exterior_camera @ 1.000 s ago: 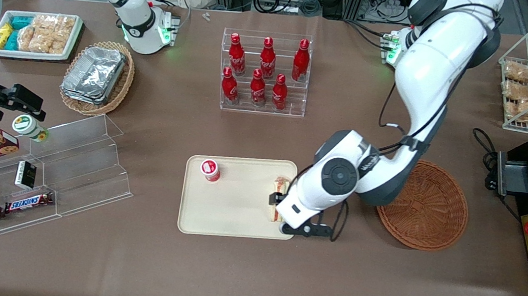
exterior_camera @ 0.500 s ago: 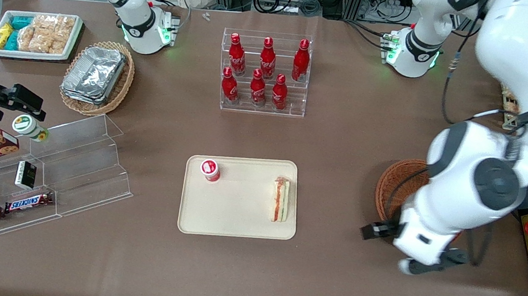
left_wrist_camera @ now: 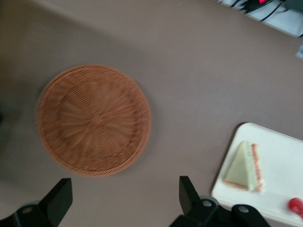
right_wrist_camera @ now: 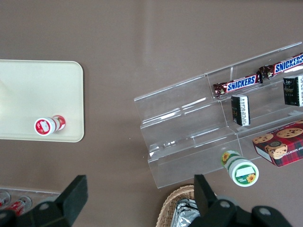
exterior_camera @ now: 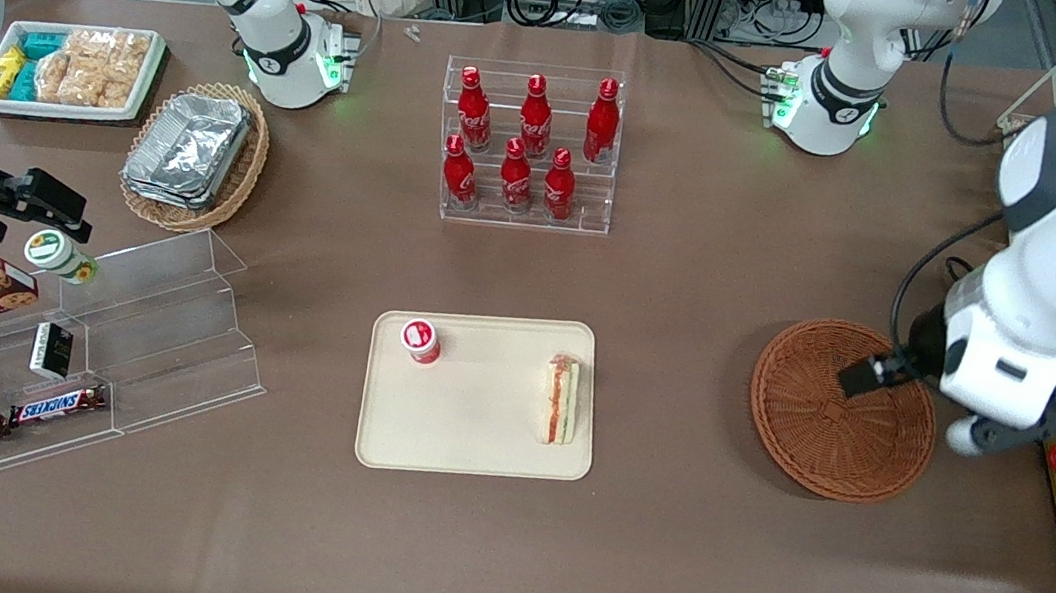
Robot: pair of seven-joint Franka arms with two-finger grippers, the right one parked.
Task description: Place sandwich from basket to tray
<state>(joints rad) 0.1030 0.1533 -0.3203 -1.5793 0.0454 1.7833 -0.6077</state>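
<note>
Fingers [left_wrist_camera: 60, 201] are spread wide with nothing between them, and the gripper [left_wrist_camera: 124, 198] hangs above the table right by the basket [exterior_camera: 842, 410], which has nothing in it. One sandwich [exterior_camera: 561, 400] sits on the one tray [exterior_camera: 480, 395], near the edge closest to the basket, along with one little red-capped bottle [exterior_camera: 420, 340]. Farther from the camera there are six red bottles [exterior_camera: 527, 142] on a clear rack. Compared to half a second ago the arm has swung up and away from over the tray to beside the basket; sandwich hasn't budged
</note>
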